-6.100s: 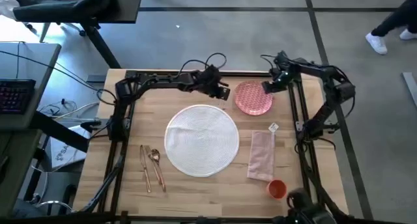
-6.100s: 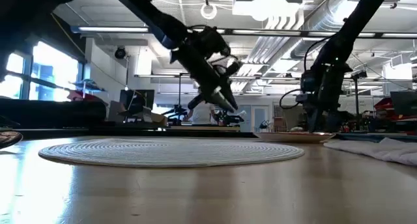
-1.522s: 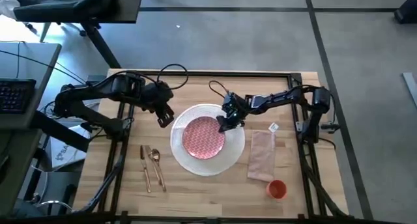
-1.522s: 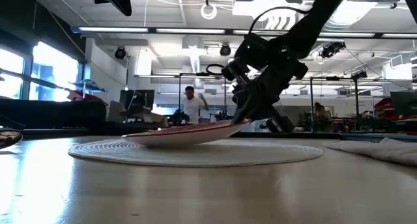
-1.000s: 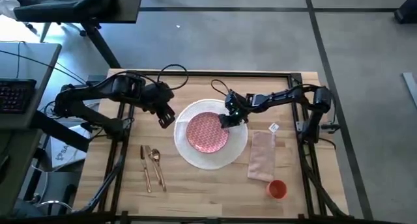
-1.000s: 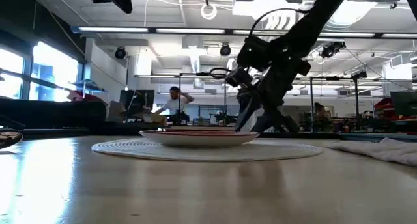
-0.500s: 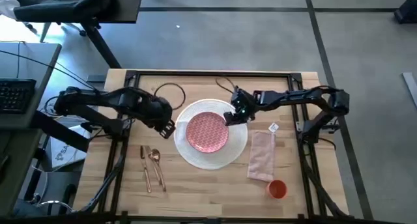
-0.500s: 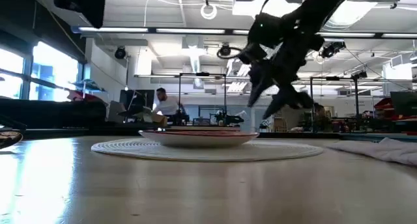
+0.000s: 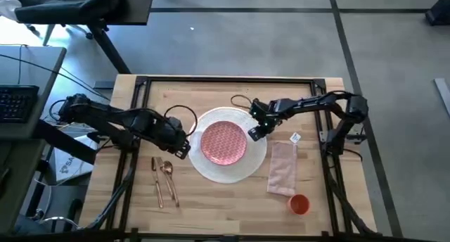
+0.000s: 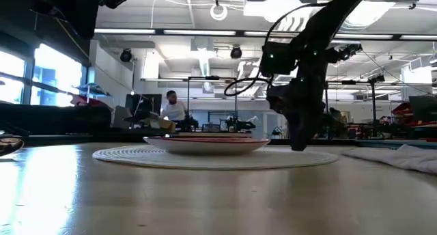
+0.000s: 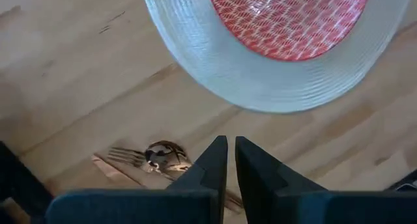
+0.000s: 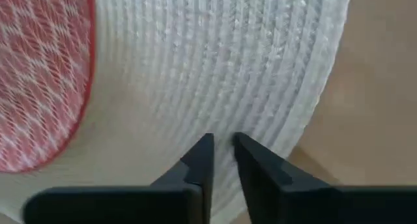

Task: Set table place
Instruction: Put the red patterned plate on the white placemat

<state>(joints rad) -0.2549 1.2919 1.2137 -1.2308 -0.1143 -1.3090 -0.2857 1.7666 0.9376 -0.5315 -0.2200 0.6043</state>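
The right gripper (image 9: 252, 132), fingers nearly together and holding nothing, hangs over the right edge of the white round placemat. Just beside it, the pink patterned plate (image 9: 223, 141) lies centred on that placemat. The left gripper (image 9: 182, 150), also closed and empty, hovers beside the gold cutlery (image 9: 163, 177) on the table (image 9: 211, 207).

You're looking at a light wood table (image 9: 211, 214) with a thin black frame. The big round placemat (image 9: 259, 160) is white with fine ridged rings, and the small plate (image 9: 223, 141) on it is pinkish red with a white lattice pattern. The napkin (image 9: 283, 168) is pale pink, the cup (image 9: 299, 203) orange, the cutlery (image 9: 164, 179) gold. Both arms are dark.
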